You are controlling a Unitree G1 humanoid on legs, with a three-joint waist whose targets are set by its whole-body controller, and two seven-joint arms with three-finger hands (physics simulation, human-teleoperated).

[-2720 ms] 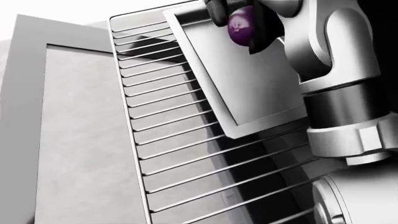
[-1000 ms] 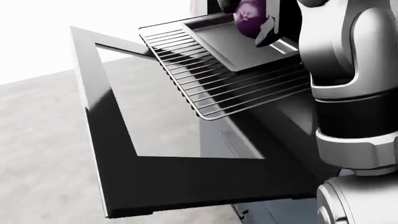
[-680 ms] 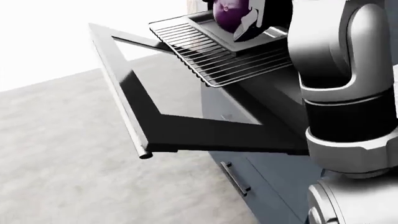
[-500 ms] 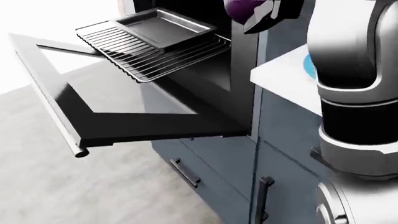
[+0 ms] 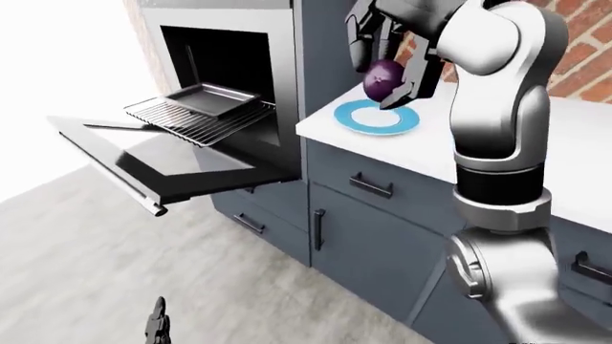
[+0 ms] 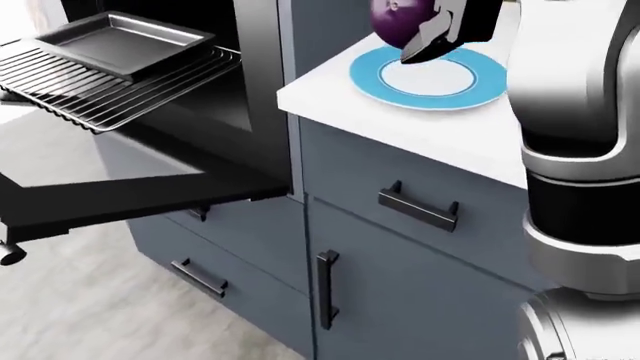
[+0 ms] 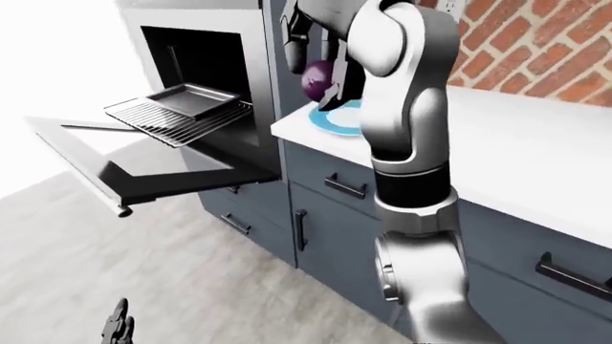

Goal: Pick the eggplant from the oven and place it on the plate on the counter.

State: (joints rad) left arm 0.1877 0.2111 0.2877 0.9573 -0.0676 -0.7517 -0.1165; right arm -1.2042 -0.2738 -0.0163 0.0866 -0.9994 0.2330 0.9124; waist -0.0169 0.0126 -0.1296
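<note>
My right hand is shut on the purple eggplant and holds it just above the blue-rimmed white plate on the white counter. In the head view the eggplant hangs over the plate's left part, with a dark finger beside it. The oven stands open at the left, with its rack pulled out and an empty dark tray on it. My left hand hangs low at the bottom left, empty.
The oven door lies flat and sticks out to the left at knee height. Dark blue cabinets with black handles run under the counter. A brick wall stands behind the counter. Grey floor lies at the lower left.
The whole picture swung right from the oven to the counter. My right hand carried the eggplant off the tray and now holds it over the plate.
</note>
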